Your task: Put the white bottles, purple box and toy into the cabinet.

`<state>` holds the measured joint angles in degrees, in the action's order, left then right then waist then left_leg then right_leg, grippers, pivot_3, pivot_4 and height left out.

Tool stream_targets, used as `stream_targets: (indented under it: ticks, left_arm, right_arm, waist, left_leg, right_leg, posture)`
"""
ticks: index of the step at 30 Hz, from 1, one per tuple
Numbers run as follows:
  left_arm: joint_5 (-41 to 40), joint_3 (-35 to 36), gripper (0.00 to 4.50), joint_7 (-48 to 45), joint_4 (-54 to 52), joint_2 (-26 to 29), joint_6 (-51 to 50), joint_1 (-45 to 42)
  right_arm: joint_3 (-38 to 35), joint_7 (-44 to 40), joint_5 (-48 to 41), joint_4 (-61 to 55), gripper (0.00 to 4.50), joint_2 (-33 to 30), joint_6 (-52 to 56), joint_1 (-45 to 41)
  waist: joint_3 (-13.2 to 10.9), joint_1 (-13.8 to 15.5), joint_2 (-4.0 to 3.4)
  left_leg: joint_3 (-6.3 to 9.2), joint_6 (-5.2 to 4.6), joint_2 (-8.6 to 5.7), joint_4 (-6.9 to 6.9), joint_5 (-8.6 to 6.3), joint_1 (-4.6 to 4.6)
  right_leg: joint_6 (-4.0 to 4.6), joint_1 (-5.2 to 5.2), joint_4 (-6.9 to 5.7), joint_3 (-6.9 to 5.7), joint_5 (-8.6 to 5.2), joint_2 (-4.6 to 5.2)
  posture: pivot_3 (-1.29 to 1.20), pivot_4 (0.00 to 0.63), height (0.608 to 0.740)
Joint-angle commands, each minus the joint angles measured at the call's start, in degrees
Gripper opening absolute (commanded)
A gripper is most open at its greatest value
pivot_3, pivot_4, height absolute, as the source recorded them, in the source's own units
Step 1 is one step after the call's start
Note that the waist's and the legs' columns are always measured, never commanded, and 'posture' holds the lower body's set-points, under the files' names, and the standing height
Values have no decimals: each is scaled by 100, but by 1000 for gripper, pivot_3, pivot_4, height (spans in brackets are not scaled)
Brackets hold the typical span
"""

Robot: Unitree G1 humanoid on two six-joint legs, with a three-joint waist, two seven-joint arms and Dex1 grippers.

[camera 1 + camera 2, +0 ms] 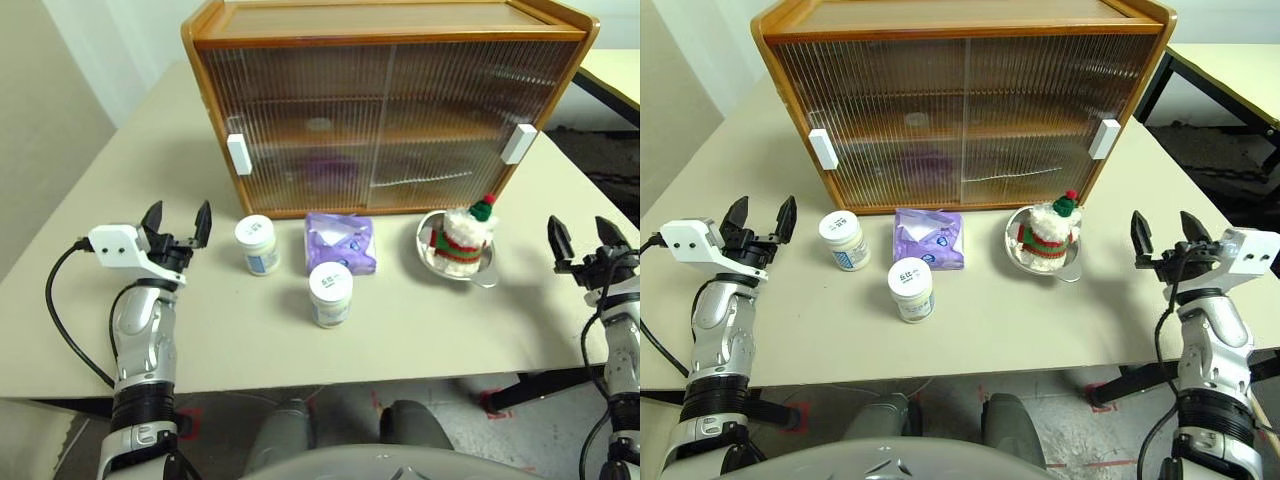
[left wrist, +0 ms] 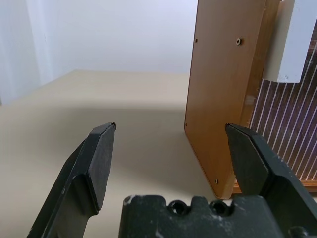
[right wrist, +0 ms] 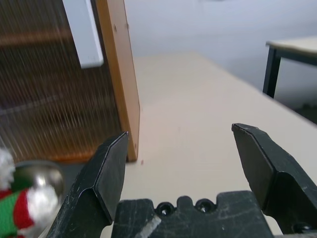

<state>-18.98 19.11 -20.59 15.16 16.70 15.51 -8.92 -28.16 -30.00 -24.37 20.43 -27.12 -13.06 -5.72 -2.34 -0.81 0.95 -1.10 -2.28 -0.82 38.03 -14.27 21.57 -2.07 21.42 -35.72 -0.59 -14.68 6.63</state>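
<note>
Both cabinet doors are seen shut w/ jars, purple box & toy on the worktop in front. Left pincer & right pincer are held spread, empty. The left white handle is judged nearer the left pincer, just ahead & inward.

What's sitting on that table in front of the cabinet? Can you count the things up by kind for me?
White bottles: 2, one near the cabinet, one nearer the table edge
Purple box: 1
Toy: 1, sitting in the bowl
Metal bowl: 1
Total: 5 things in front of the cabinet
</note>
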Motion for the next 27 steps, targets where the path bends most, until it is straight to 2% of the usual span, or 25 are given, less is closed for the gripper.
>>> stream_targets:
  ticks: [1,11,19,27]
  left_arm:
    - [36,-41,4485,17,-86,32,-94,-15]
    - [-67,79,4485,-178,301,397,-199,-501]
    - [-153,171,4485,-257,457,567,-314,-810]
    - [-358,136,4485,-74,-332,398,-910,-756]
  right_arm:
    - [-297,-329,-569,-689,4500,-316,366,112]
    - [-265,-1139,-2830,-3463,4500,-1128,2946,607]
    - [205,-1558,-3826,-4683,4500,-1725,4356,631]
    - [757,-1629,-3879,-4906,4500,-1609,4627,217]
  waist:
    - [0,-3,0]
    - [8,-82,19]
    - [14,-154,44]
    - [4,-121,79]
  left_leg:
    - [-5,0,0,0,0,-1]
    - [-34,3,40,3,-1,-9]
    - [-50,9,60,2,-5,-13]
    - [-53,13,62,2,-8,-8]
  right_leg:
    - [0,1,-1,5,0,0]
    - [-6,2,6,11,0,-26]
    - [-2,5,17,24,6,-42]
    - [-4,6,30,28,16,-40]
  posture:
    - [-101,0,740]
    - [-134,0,740]
    - [-127,0,740]
    - [-93,0,740]
